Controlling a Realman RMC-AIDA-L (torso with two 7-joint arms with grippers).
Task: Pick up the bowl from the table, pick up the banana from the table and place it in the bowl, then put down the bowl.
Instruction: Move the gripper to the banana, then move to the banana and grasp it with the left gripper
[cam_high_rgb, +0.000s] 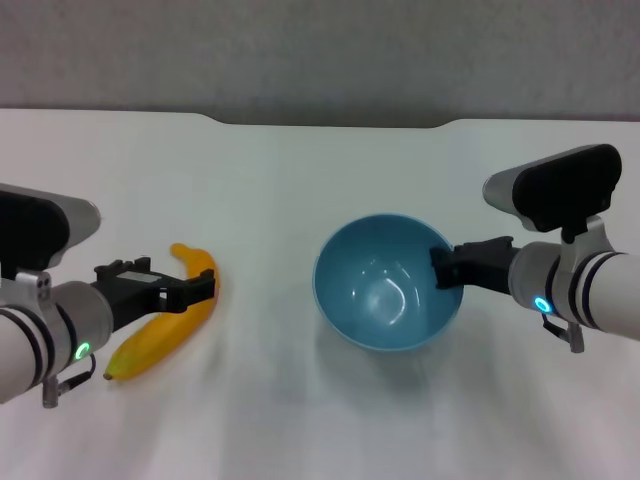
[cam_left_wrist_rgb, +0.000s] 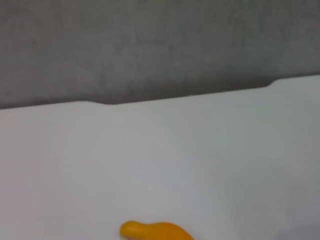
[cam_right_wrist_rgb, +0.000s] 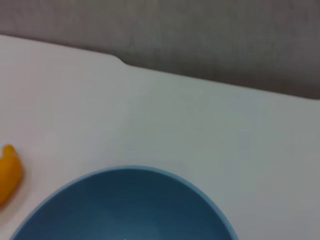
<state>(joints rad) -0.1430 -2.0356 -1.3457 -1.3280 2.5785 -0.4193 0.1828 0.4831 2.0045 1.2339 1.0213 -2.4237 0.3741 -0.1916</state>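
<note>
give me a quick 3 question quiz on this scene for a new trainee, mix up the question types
1. True or false: the curved yellow-orange banana already lies inside the glossy light-blue round bowl.
2. Multiple choice: where is the right claw? A) at the bowl's rim on the robot's right side B) over the banana C) at the notch in the far edge of the white table
3. Short answer: which claw is at the banana?

Key:
1. False. The banana lies on the table to the bowl's left, and the bowl is empty.
2. A
3. The left claw, at the banana's middle.
</note>
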